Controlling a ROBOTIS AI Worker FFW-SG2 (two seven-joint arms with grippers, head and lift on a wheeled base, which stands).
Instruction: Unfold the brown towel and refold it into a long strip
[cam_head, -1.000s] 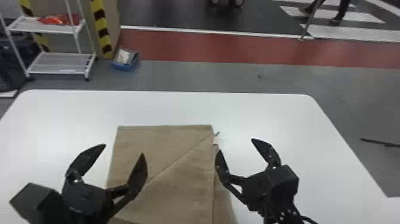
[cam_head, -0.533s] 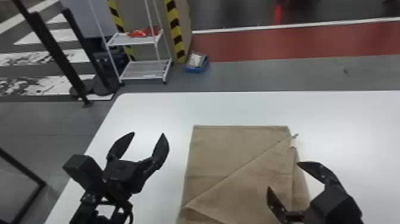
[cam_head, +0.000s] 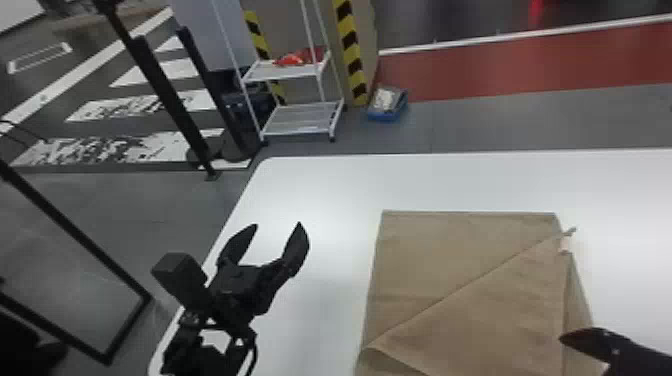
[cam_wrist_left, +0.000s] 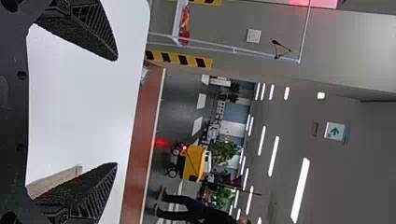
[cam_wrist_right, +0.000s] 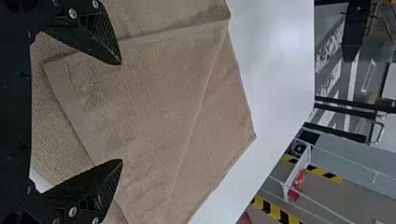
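The brown towel (cam_head: 465, 280) lies folded on the table, with a diagonal fold edge across it and a small white tag at its right side. Left of the towel, my left gripper (cam_head: 277, 240) is open above the bare tabletop; in the left wrist view my left gripper (cam_wrist_left: 116, 112) has nothing between its fingers. My right gripper (cam_head: 575, 340) shows at the lower right, one finger over the towel's right part. Seen from the right wrist, my right gripper (cam_wrist_right: 122, 112) is open, with the towel (cam_wrist_right: 163, 107) flat beneath and beyond its fingers.
The white table (cam_head: 320, 185) has its left edge beside my left arm. Past the table stand a white shelf rack (cam_head: 300, 120) and a blue box (cam_head: 387, 105) on the floor. A black-framed stand (cam_head: 75, 255) is at the left.
The head view has swung to the left, so towel and table appear farther right. Against the towel, my left gripper has moved away leftward and my right gripper has come over its right part.
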